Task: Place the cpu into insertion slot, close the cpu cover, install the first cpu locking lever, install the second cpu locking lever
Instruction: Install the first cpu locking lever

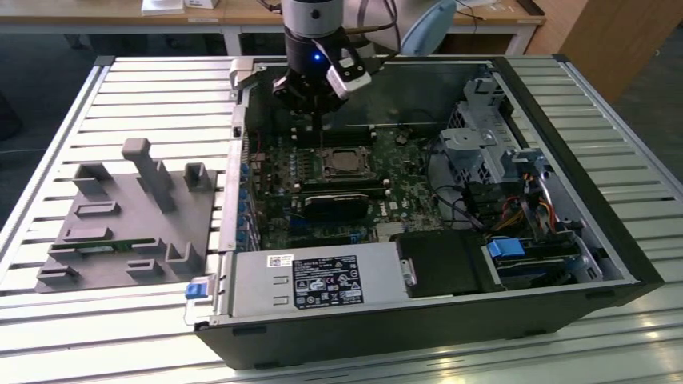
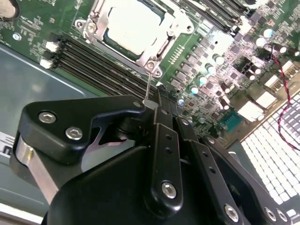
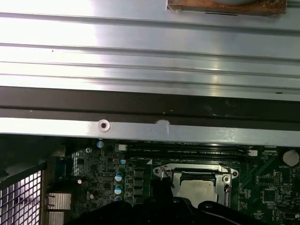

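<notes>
Inside the silvery cpu cover, the cpu lies flat, square, pale.

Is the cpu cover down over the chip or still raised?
Down. In the second wrist view the cpu cover lies flat, framing the cpu in its window; the first wrist view agrees.

Metal, plastic and lacquered board

The cpu has a pale, smooth, faintly shiny metal face; the cpu cover is bright bare metal — the gripper matt black, with shiny screw heads; the slatted table looks like brushed metal.
</notes>
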Robot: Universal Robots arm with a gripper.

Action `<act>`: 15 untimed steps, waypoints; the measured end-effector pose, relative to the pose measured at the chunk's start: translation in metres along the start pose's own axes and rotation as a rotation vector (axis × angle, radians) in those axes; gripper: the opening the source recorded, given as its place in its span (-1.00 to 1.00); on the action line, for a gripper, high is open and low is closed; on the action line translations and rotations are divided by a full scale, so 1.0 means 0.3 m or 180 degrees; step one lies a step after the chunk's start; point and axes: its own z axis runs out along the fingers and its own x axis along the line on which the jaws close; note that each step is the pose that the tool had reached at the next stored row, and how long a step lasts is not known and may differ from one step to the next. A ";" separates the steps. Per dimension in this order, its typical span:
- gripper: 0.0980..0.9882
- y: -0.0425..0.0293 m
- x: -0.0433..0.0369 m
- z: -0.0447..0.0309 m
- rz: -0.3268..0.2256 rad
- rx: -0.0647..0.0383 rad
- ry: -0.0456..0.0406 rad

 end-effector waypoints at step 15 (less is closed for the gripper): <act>-0.98 -0.002 -0.064 0.010 0.0001 -0.0016 0.0014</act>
